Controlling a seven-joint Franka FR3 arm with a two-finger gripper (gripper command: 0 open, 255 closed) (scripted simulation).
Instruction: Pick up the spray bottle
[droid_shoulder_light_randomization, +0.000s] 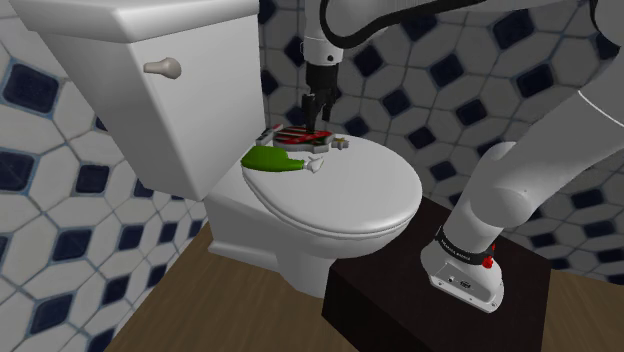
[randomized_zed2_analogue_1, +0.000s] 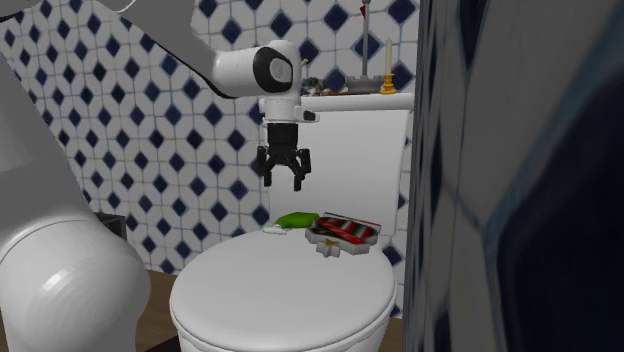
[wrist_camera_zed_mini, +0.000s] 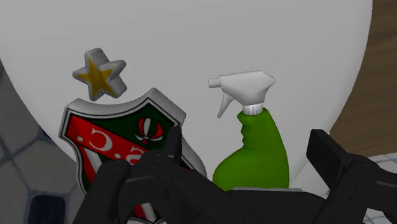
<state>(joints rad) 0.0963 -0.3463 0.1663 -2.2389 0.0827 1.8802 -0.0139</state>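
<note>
A spray bottle (droid_shoulder_light_randomization: 273, 160) with a green body and a white trigger head lies on its side on the closed white toilet lid (droid_shoulder_light_randomization: 352, 198), close to the tank. My black gripper (droid_shoulder_light_randomization: 316, 118) hangs open above the back of the lid, nearer to the bottle than to a shield badge. In the second exterior view the gripper (randomized_zed2_analogue_1: 284, 183) is well above the bottle (randomized_zed2_analogue_1: 296, 220), with nothing between its fingers. In the wrist view the bottle (wrist_camera_zed_mini: 256, 149) lies below the gap of the open gripper (wrist_camera_zed_mini: 245, 143), trigger head pointing away from the hand.
A red, green and white shield badge (droid_shoulder_light_randomization: 298, 135) and a small star piece (wrist_camera_zed_mini: 98, 74) lie on the lid beside the bottle. The tank (droid_shoulder_light_randomization: 170, 90) rises close behind. Blue-and-white tiled walls enclose the corner. My dark stand (droid_shoulder_light_randomization: 400, 300) sits beside the bowl.
</note>
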